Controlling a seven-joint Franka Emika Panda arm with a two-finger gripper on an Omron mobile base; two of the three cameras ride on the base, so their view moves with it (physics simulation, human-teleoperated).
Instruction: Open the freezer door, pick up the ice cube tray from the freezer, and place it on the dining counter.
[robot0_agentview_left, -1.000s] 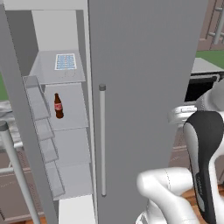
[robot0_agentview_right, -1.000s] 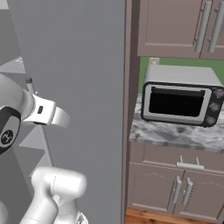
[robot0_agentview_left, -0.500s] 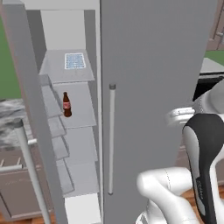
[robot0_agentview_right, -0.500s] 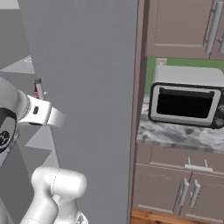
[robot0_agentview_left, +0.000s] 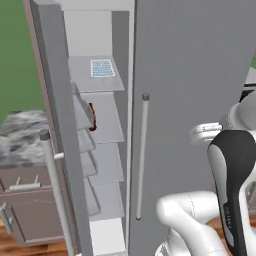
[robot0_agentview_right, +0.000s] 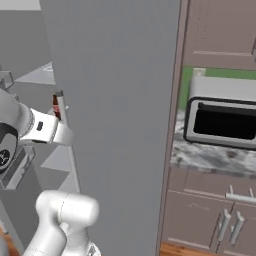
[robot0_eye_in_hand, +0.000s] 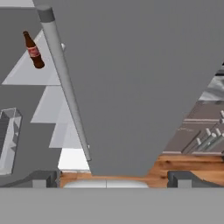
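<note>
Left base view showing freezer door (robot0_agentview_left: 52, 125) swung open, ice cube tray (robot0_agentview_left: 102, 68) sitting untouched near top shelf's back edge; gripper (robot0_eye_in_hand: 113, 179) gaping, empty.

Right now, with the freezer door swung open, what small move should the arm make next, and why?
Probably swing the open end effector left, past the closed fridge door, and raise it toward the top shelf. The freezer door already stands open, the ice cube tray lies on that shelf above the brown bottle, and nothing is held yet.
</note>
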